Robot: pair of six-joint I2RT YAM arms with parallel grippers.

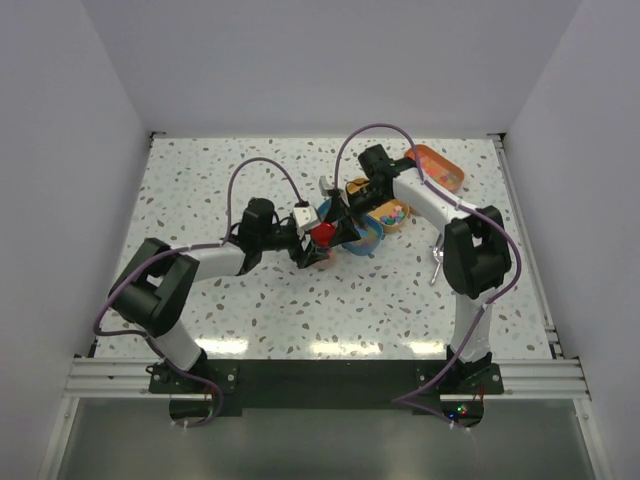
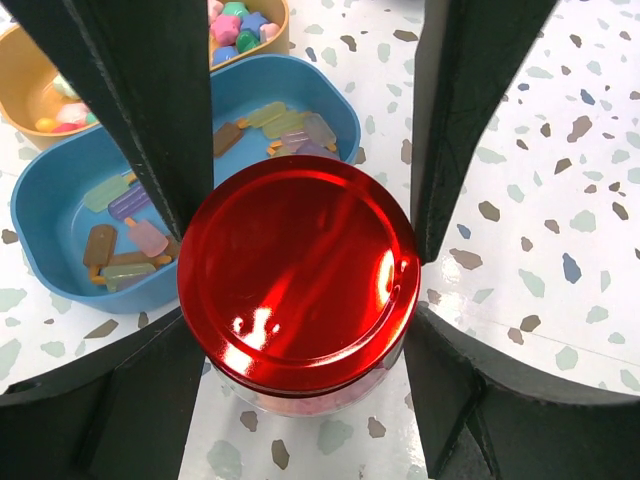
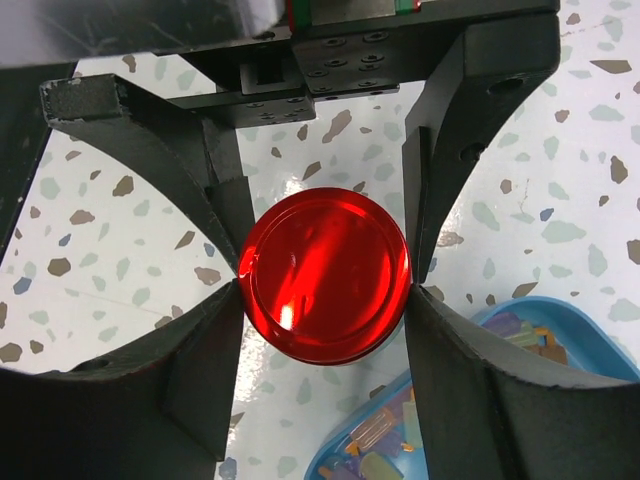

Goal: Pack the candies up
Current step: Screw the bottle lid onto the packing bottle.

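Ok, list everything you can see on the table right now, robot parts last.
jar: one, clear, table centre
red lid: one, shiny red, on the jar
blue tray: one, blue, beside the jar
popsicle sweets: several, pastel, in the blue tray
tan tins: two, tan, behind the blue tray
candies: many, mixed colours, in the tan tins
orange tray: one, orange, far right of the table
silver item: one, by the right arm, too small to identify
table: one, speckled white
left gripper: one, black, closed on the jar
right gripper: one, black, closed on the red lid
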